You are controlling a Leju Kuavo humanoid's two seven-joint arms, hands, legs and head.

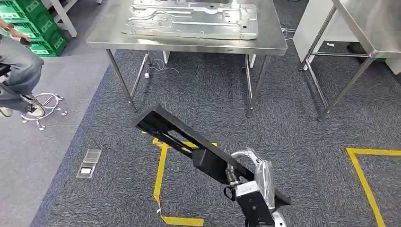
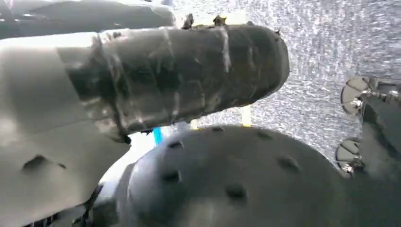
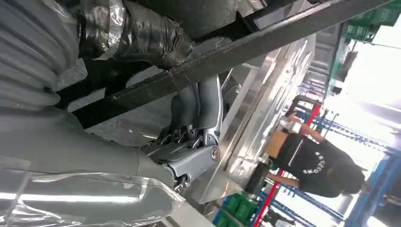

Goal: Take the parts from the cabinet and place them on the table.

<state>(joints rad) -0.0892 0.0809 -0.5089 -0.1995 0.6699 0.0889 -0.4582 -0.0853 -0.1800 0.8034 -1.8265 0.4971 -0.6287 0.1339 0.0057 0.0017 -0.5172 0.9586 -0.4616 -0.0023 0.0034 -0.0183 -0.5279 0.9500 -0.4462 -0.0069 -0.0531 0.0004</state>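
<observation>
A long black metal part [image 1: 179, 135] hangs over the carpet and points toward the steel table [image 1: 108, 33]. My right arm [image 1: 253, 194] comes up under its near end. In the right wrist view my right hand [image 3: 132, 38] grips the black part [image 3: 265, 40], the taped thumb on one side and the fingers on the other. A large silver pressed panel [image 1: 189, 19] lies on the table. My left hand [image 2: 156, 80] hangs over the carpet with its taped thumb stretched out and nothing in it.
A second steel table [image 1: 373, 23] stands at the right. A person [image 1: 19, 71] sits on a wheeled stool at the left, near green crates [image 1: 38, 23]. Yellow tape lines [image 1: 161, 175] and a floor socket [image 1: 89, 163] mark the carpet.
</observation>
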